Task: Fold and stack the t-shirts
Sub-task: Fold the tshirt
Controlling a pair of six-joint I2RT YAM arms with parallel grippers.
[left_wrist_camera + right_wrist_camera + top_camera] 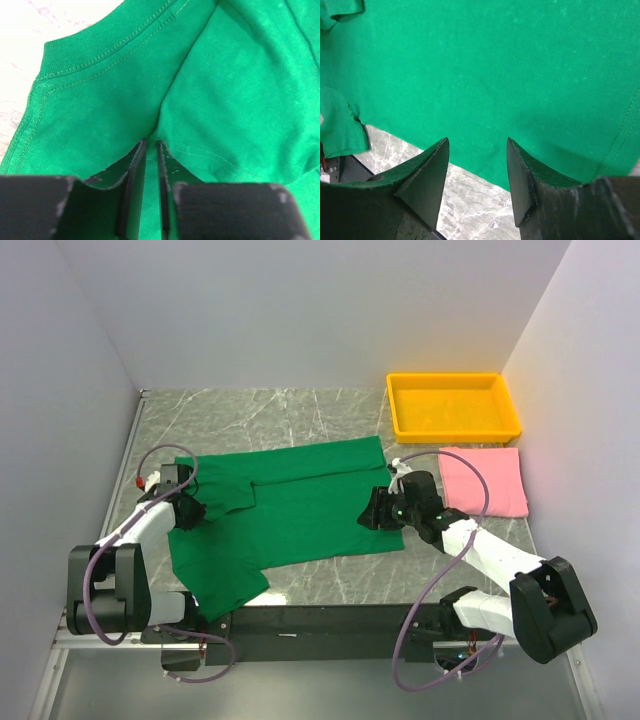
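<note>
A green t-shirt [300, 510] lies partly folded across the counter [300, 410]. Near its right edge sits a folded pink t-shirt [485, 482]. The left tool [151, 145], drawn narrow, pinches a ridge of cloth by the green collar. The right tool [477, 142] hangs wide over the hem end.

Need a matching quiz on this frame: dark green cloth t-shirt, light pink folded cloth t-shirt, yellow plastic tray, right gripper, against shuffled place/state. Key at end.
Column A
1 dark green cloth t-shirt
2 light pink folded cloth t-shirt
3 yellow rectangular plastic tray
4 right gripper

Column B
a far right corner
b partly folded, centre
c jaws apart over a green cloth edge
d flat rectangle just in front of the tray

Pairs: 1-b, 2-d, 3-a, 4-c
</note>
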